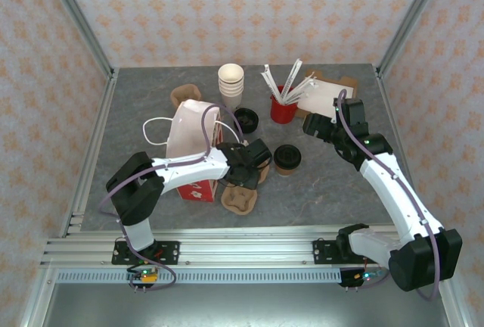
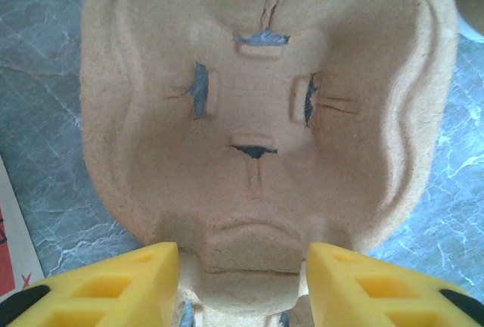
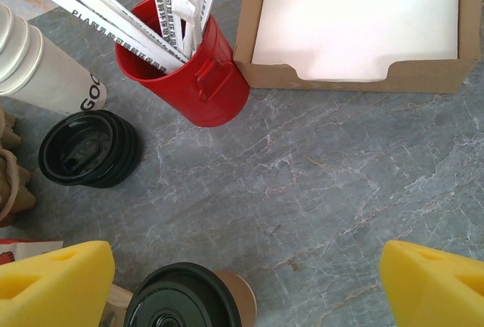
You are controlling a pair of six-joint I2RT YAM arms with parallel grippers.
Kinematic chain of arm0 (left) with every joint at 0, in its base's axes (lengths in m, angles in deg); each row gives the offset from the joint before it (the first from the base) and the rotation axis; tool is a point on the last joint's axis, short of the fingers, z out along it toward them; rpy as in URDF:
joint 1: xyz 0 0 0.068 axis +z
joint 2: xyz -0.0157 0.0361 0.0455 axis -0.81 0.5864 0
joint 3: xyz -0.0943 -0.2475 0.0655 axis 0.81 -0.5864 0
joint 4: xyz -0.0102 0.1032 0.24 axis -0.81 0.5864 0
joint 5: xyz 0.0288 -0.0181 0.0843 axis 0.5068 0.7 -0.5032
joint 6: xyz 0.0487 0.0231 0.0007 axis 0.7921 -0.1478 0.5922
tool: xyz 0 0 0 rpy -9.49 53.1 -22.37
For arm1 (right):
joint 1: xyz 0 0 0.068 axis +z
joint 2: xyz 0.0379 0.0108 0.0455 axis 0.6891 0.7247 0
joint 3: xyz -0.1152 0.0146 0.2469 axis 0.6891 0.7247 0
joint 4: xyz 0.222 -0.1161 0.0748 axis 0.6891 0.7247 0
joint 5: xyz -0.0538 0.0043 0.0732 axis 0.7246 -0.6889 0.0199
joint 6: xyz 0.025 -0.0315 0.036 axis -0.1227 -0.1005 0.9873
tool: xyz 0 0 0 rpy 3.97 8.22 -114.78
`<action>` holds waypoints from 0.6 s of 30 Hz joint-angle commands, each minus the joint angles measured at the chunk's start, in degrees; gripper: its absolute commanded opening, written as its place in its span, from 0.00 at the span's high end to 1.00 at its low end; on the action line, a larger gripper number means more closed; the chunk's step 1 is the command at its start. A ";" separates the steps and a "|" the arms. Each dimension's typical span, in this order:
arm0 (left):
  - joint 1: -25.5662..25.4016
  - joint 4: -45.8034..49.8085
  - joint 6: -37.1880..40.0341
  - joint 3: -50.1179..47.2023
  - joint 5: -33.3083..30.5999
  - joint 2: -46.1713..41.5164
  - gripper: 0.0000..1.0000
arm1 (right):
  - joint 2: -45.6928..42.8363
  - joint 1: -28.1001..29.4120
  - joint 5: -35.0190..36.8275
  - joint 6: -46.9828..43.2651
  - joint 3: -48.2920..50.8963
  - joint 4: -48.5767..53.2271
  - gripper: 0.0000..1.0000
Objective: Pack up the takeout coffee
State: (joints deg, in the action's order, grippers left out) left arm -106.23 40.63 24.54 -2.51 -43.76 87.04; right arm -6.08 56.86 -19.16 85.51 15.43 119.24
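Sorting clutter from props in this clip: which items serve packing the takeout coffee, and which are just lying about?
Job: lidded coffee cup, red-and-white bag, pulp cup carrier.
Lying about: cup stack, loose lids, red pot of straws, cardboard box.

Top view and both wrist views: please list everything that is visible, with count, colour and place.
takeout coffee: one, tan cup, black lid, mid-table
paper cups: one stack, cream, far centre
loose lids: one stack, black, beside the cups
bucket: one, red, holding straws, far centre
box: one, brown cardboard, far right
bag: one, red and white, left
cup carriers: two, tan, before and behind the bag
table: one, grey
left gripper: one, yellow, over the near carrier
right gripper: one, yellow, open, near the coffee
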 commanded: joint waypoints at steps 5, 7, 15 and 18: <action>-1.07 1.23 -1.33 -0.53 0.15 -0.63 0.51 | 0.10 -0.19 0.11 -0.29 0.32 -1.29 0.09; -1.23 1.22 -1.07 -0.22 0.42 0.06 0.52 | 0.10 -0.14 0.00 -0.35 0.34 -1.36 0.09; -1.36 1.32 -0.76 0.47 -0.21 1.03 0.53 | -0.22 -0.12 0.26 -0.39 0.45 -1.01 0.09; -1.35 1.80 -0.82 0.80 -0.97 1.25 0.52 | -0.20 -0.14 0.18 -0.39 0.54 -1.10 0.09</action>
State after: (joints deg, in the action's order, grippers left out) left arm -107.35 40.67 23.93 -2.66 -42.91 87.15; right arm -6.08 56.86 -19.19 85.51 15.43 118.87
